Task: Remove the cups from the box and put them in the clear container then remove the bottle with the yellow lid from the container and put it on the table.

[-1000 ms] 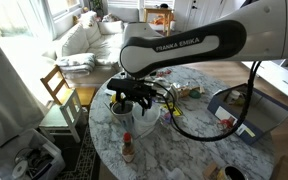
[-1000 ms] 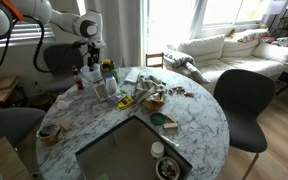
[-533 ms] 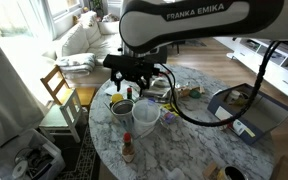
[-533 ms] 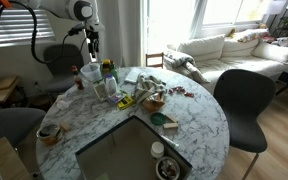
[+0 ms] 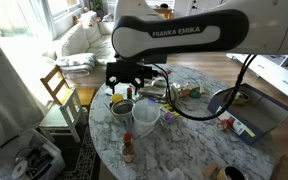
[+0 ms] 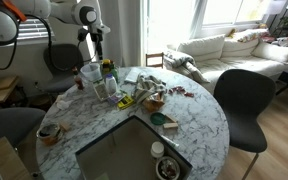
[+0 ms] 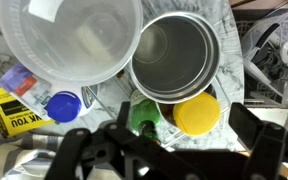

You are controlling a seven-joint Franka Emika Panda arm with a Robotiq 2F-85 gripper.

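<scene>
In the wrist view the white bowl-like cup (image 7: 69,40) and the metallic grey cup (image 7: 174,55) stand side by side on the table. The yellow lid of the bottle (image 7: 197,113) touches the metal cup's rim, beside a green cap (image 7: 144,115). A see-through rim of the clear container (image 7: 189,137) lies on the metal cup's other side, away from the lid; I cannot tell whether the metal cup stands inside it. My gripper (image 7: 164,155) hangs open and empty above them, as both exterior views (image 5: 131,75) (image 6: 96,42) show. The grey-blue box (image 5: 242,105) (image 6: 124,150) lies apart from the cups.
A blue cap (image 7: 61,105) and a yellow packet (image 7: 9,110) lie beside the white cup. A red-capped sauce bottle (image 5: 127,148) stands near the table edge. Clutter (image 6: 149,92) covers the marble table's middle. Chairs (image 5: 59,90) (image 6: 239,100) stand around it.
My gripper has risen from just above the cups to well above them and stays open and empty. The cups and the bottle have not moved.
</scene>
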